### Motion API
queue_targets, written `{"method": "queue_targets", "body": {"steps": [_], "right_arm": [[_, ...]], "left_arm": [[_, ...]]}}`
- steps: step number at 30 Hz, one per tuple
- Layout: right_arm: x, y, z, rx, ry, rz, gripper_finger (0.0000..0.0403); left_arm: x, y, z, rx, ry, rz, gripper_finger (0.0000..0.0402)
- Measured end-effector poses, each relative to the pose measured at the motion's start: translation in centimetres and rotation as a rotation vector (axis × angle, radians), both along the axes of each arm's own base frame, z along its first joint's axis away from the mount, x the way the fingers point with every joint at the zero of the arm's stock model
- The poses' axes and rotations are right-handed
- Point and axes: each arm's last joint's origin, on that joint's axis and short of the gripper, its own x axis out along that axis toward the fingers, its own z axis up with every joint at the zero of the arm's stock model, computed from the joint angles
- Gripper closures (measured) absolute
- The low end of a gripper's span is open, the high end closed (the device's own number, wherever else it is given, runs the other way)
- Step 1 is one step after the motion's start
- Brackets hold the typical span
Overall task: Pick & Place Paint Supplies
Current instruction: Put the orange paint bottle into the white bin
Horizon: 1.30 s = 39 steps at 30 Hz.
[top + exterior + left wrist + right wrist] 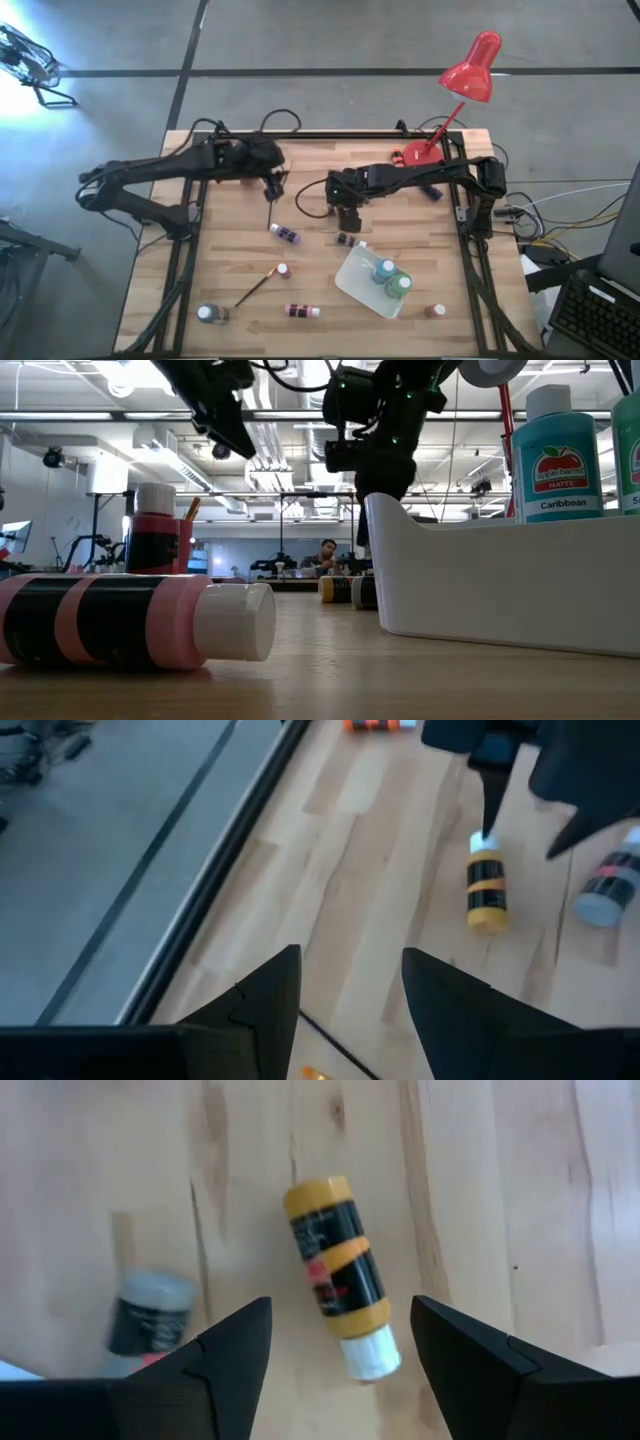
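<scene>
My right gripper (347,214) is open and hovers over a yellow bottle with black bands (338,1283). The bottle lies on its side on the table, white cap (370,1356) toward the fingers, and a white-capped bottle (148,1314) lies beside it. My left gripper (276,184) is open and raised near the far left of the table. A thin dark paintbrush (335,1043) lies on the wood below it, showing between the fingers; in the high view this paintbrush (269,210) runs toward the near edge. The left wrist view also shows the yellow bottle (487,892).
A white tray (356,281) holds a teal bottle (385,270) and a green one (400,286). Loose on the table are a purple bottle (287,234), a pink one (300,311), a teal one (207,314), a red one (435,311) and a second brush (255,288). The red lamp (470,68) stands at the far right.
</scene>
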Motion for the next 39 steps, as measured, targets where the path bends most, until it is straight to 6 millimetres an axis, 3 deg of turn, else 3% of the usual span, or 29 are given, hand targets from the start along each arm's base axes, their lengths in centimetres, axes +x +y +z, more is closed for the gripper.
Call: {"method": "queue_targets", "body": {"steps": [5,14,24,28,31,36,39], "right_arm": [[0.3,0.1,0.8,0.031,-0.033,0.092,0.0154],[0.6,-0.7,-1.0,0.016,0.015,0.154,0.0161],[1.6,-2.0,-6.3,0.035,0.152,0.161,0.0162],[1.9,-2.1,-7.2,0.044,0.162,0.146,0.0166],[1.9,-2.1,-7.2,0.047,0.163,0.144,0.0197],[1.9,-2.1,-5.8,0.017,0.125,0.161,0.0282],[1.4,-2.2,-3.4,-0.031,0.082,0.162,0.0285]], "left_arm": [[-1.0,-0.1,1.2,0.011,-0.047,0.006,0.0221],[-1.3,-0.2,1.2,0.008,-0.039,0.006,0.0221],[-1.3,-0.2,1.8,0.013,-0.058,0.007,0.0221],[-1.3,-0.2,1.8,0.013,-0.059,0.007,0.0221],[-1.3,-0.2,1.8,0.011,-0.060,0.006,0.0221],[-1.3,-0.2,1.8,0.004,-0.063,0.007,0.0221],[-1.3,-0.2,1.9,-0.012,-0.068,-0.010,0.0221]]}}
